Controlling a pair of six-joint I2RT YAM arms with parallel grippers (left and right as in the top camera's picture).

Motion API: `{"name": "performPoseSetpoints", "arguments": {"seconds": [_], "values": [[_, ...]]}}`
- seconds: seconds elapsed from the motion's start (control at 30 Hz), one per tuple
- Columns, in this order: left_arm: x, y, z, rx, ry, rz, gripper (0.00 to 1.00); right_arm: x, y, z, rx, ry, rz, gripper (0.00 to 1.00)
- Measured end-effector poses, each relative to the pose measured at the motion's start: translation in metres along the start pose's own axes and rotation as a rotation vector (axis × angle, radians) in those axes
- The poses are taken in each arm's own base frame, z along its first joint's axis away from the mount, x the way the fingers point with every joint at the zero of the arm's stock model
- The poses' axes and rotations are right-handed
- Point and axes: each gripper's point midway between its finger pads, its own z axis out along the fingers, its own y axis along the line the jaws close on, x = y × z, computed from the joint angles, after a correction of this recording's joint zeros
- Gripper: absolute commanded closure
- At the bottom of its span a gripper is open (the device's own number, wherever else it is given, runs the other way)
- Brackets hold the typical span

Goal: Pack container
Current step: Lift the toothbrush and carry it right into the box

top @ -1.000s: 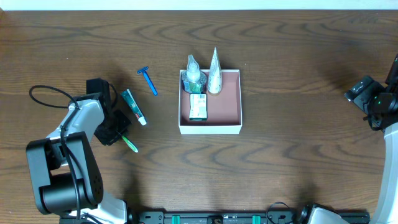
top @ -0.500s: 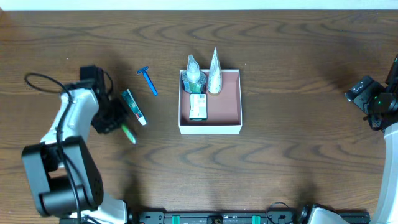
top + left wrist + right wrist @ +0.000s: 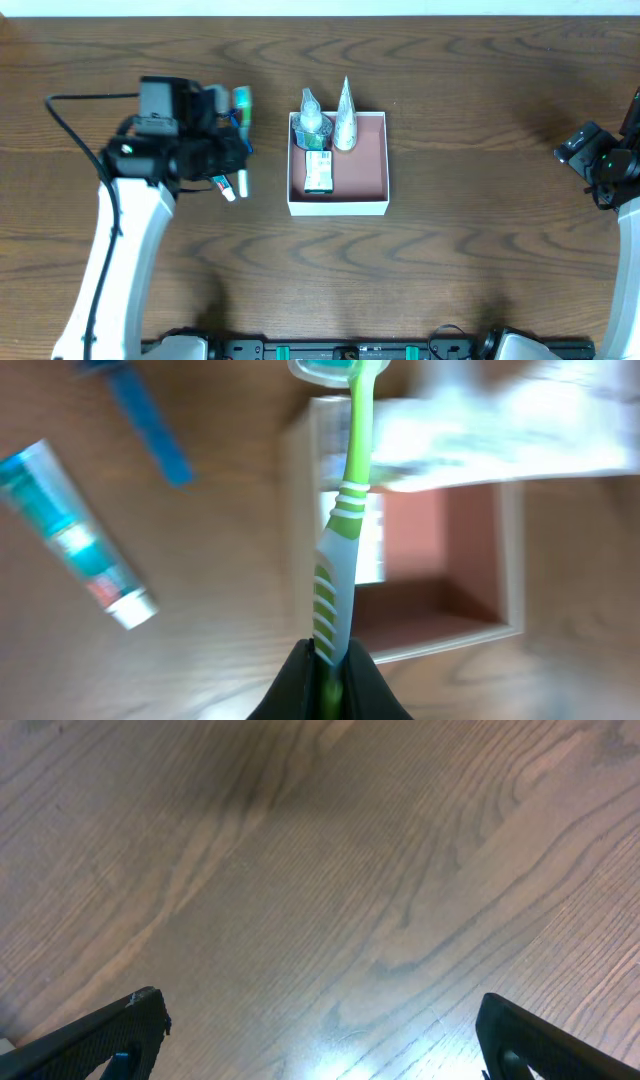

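The container (image 3: 338, 207) is a square white-walled box with a reddish-brown inside at the table's middle. It holds a clear bottle with a pointed top, a white tube and a green-and-white packet (image 3: 319, 171). My left gripper (image 3: 224, 138) is shut on a green toothbrush (image 3: 335, 560) and holds it in the air just left of the container; the jaws (image 3: 328, 675) pinch its handle. The container's wall also shows in the left wrist view (image 3: 515, 560). My right gripper (image 3: 320, 1040) is open and empty over bare wood at the far right (image 3: 600, 165).
A teal-and-white toothpaste tube (image 3: 75, 535) lies on the table left of the container, partly under my left arm in the overhead view (image 3: 229, 186). A blue razor (image 3: 150, 420) lies beyond it.
My left gripper has lifted the green toothbrush off the table and carried it up and to the right, toward the container. The right arm has not moved.
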Motion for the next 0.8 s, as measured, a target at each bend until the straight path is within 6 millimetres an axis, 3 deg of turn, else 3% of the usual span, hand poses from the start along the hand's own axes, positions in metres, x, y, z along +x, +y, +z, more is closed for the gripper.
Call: {"name": "performPoseSetpoints", "arguments": {"seconds": [0.2, 0.4, 0.57, 0.8], "values": [[-0.001, -0.073, -0.01, 0.125, -0.096, 0.184, 0.92, 0.0, 0.0, 0.0, 0.0, 0.0, 0.0, 0.01], [0.006, -0.116, 0.001, 0.159, -0.123, 0.233, 0.93, 0.0, 0.0, 0.0, 0.001, 0.0, 0.0, 0.01], [0.018, -0.141, 0.029, 0.122, -0.114, 0.224, 0.93, 0.0, 0.0, 0.0, 0.0, 0.0, 0.0, 0.01], [0.034, -0.155, 0.082, 0.037, -0.093, 0.192, 0.93, 0.0, 0.0, 0.0, 0.0, 0.0, 0.0, 0.01]]}}
